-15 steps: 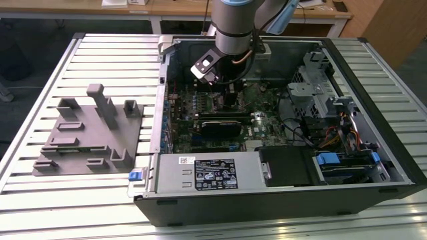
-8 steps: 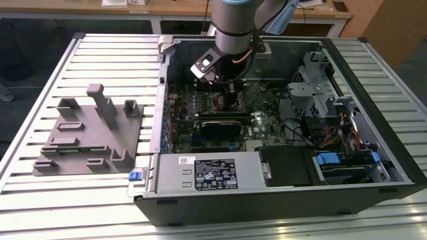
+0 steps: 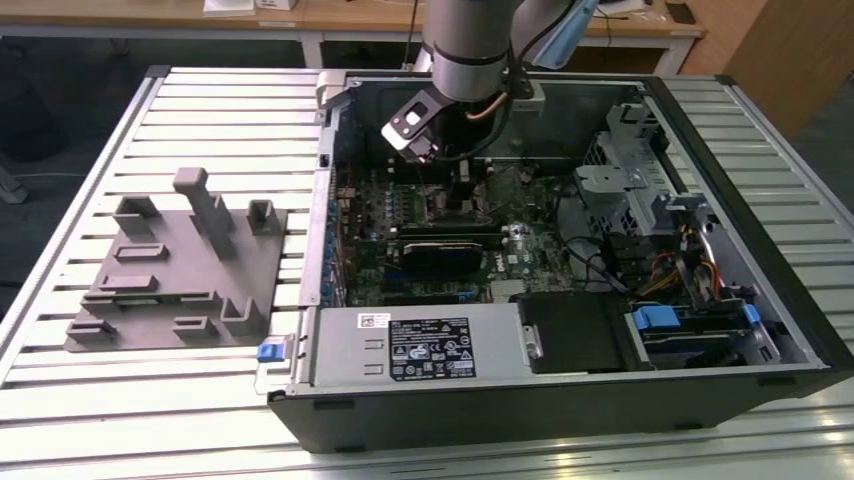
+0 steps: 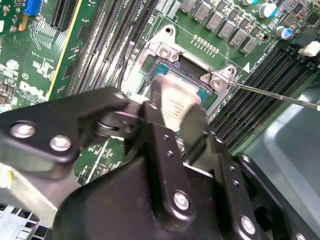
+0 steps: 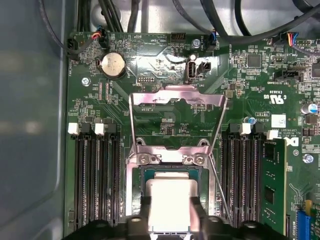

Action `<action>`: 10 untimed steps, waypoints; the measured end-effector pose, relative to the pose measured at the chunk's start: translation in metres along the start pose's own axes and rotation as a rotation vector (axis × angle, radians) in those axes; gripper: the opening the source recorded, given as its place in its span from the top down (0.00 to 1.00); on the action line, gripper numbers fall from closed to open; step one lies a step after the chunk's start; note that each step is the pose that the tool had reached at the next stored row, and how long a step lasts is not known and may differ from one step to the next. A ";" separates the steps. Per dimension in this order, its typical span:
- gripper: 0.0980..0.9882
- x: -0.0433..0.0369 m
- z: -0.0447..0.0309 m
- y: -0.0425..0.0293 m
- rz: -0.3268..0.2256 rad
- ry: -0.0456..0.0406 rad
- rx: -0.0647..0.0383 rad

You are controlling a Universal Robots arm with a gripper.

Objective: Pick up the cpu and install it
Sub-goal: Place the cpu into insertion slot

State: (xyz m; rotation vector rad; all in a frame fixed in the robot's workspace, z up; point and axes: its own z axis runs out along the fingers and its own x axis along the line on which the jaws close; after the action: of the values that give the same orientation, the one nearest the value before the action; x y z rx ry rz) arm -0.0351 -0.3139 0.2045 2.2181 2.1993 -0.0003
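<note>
The cpu (image 5: 170,200), a flat square chip with a pale silvery top, lies level over the open socket (image 5: 135,172) on the green motherboard (image 5: 100,95). My gripper (image 5: 171,206) is closing on the cpu, with one black finger beside each of two opposite edges. In the second wrist view the cpu (image 4: 176,97) shows between the gripper's (image 4: 180,107) black fingers (image 4: 156,107). The socket's metal load plate (image 5: 175,97) stands flipped open beyond it, and a thin wire lever (image 5: 220,145) runs beside. In the exterior view the gripper (image 3: 463,165) reaches down into the open computer case (image 3: 534,420).
Memory slots (image 5: 95,175) flank the socket on both sides. A black ribbed block (image 3: 441,255) sits on the board near the gripper. The power supply with a white label (image 3: 414,345), the drive cage (image 3: 627,175) and cables line the case. A grey fixture (image 3: 174,260) lies on the slatted table.
</note>
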 end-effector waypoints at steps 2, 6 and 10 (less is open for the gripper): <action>0.72 -0.0001 -0.0004 0.0000 0.000 -0.0002 0.000; 0.85 -0.0001 -0.0023 0.0000 0.000 -0.0003 0.000; 0.98 -0.0001 -0.0036 0.0000 0.000 -0.0004 0.000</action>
State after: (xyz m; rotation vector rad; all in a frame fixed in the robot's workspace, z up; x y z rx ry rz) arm -0.0351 -0.3139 0.2081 2.2179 2.1993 -0.0009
